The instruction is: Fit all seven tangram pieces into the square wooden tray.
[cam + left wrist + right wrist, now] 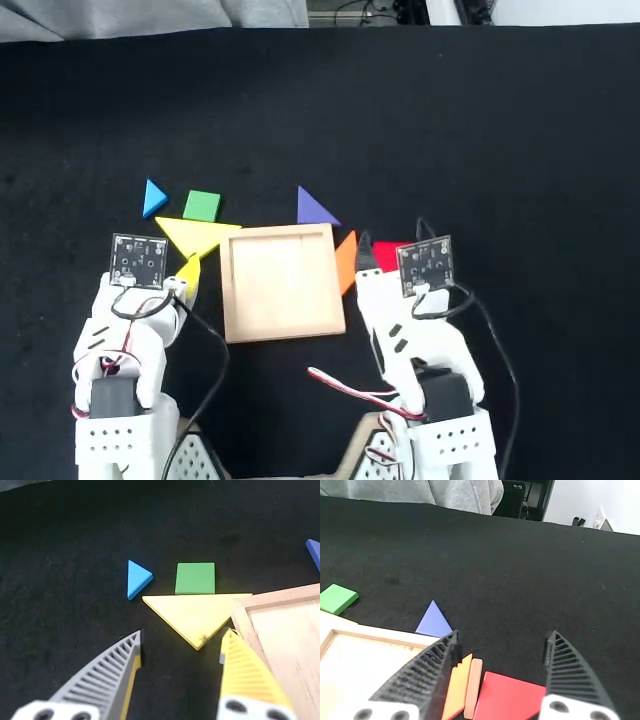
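arms: both of mine sit at the near edge of the table [450, 130], side by side, with the tray between them.
left gripper [182, 634]: open and holding nothing. my two fingers are spread either side of the yellow triangle's near tip, and my yellow finger is close to the tray's left wall.
right gripper [502, 636]: open and holding nothing. it hovers over the orange piece and the red piece, with one finger above the orange one.
tray [285, 285]: lies flat on the black table. every piece i can see is outside it.
orange piece [347, 260]: lies along the tray's right wall, toward the far end.
red piece [388, 252]: just right of the orange one, partly under my right gripper.
yellow triangle [195, 236]: left of the tray, long edge away from me. its right tip meets the tray's far left corner.
green square [202, 206]: just beyond the yellow triangle's long edge, touching it.
blue triangle [153, 198]: left of the green square, a little apart.
purple triangle [315, 208]: just beyond the tray's far right corner.
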Tool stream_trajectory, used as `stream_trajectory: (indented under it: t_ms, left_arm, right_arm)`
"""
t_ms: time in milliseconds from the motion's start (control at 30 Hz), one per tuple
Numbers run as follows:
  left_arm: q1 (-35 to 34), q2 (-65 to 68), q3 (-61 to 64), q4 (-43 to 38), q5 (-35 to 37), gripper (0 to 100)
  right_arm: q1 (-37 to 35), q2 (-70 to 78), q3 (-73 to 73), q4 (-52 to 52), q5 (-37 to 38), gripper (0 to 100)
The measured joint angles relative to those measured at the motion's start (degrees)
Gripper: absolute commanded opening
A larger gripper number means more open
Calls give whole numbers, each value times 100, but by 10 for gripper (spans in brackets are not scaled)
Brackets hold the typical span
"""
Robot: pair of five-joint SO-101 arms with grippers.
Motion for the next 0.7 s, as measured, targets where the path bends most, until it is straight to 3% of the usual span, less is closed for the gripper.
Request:
stream_trajectory:
  t_ms: [700]
  left_arm:
    - [0,0,0,0,-35,252]
  right_arm:
    - [-176,0,0,123,0,272]
